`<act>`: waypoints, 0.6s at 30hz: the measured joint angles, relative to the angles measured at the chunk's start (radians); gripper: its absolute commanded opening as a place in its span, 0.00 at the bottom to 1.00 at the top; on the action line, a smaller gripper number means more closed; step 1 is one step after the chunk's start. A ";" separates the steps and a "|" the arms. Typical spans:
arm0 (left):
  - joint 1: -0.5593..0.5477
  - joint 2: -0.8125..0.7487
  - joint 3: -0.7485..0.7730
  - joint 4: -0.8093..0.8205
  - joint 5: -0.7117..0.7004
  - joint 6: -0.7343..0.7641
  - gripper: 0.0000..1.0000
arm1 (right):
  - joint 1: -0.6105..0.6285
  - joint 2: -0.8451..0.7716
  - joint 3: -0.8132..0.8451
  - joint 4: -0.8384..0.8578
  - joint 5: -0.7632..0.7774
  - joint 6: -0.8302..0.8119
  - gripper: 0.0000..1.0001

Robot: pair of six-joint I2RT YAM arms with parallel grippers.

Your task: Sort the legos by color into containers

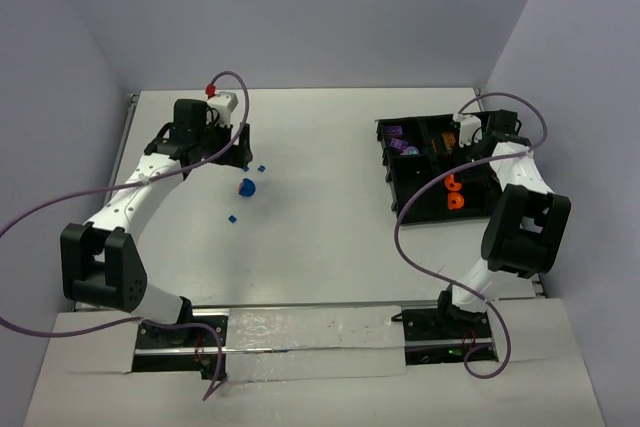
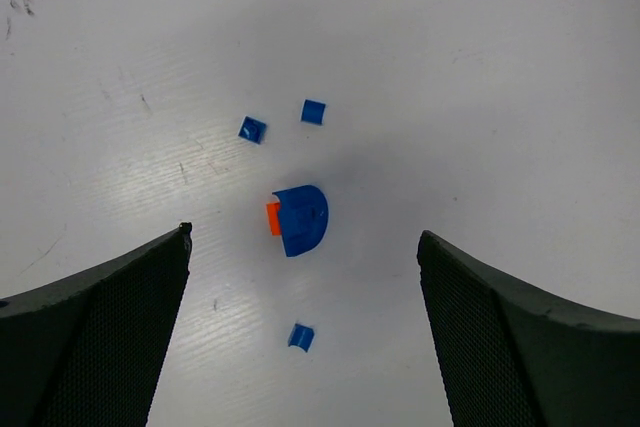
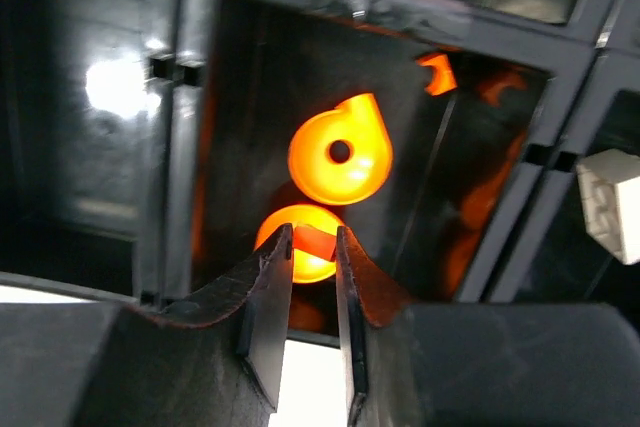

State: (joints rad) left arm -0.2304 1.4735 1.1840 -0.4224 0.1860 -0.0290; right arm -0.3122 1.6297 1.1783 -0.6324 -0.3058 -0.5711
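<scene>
Left tool (image 2: 302,234): jaws were held wide apart, nothing gripped.
Blue rounded lego (image 2: 305,219): was seen on the counter (image 2: 500,67) between the jaw tips, touched by a small orange lego (image 2: 272,218).
Right tool (image 3: 314,235): was clamped on an orange brick (image 3: 316,244) inside a tray (image 3: 190,97) compartment.

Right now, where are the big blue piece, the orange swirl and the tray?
Big blue piece (image 2: 303,219): left wrist view, middle of its top.
Orange swirl (image 3: 318,169): right wrist view, face left of its hole.
Tray (image 1: 408,175): top view, bare compartment floor.
</scene>
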 measured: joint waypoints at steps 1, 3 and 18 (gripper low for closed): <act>0.003 0.005 -0.006 -0.001 -0.004 0.008 0.94 | 0.000 0.006 0.002 0.006 0.009 0.001 0.52; 0.014 0.018 -0.016 -0.006 -0.001 0.031 0.91 | 0.000 0.014 0.005 0.010 0.025 0.004 0.58; 0.084 0.131 -0.096 -0.026 0.116 0.095 0.70 | 0.000 0.013 0.088 0.002 0.021 0.048 0.73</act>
State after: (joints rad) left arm -0.1466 1.6042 1.0877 -0.4480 0.3018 0.0662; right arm -0.3121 1.6426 1.2668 -0.6305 -0.2852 -0.5232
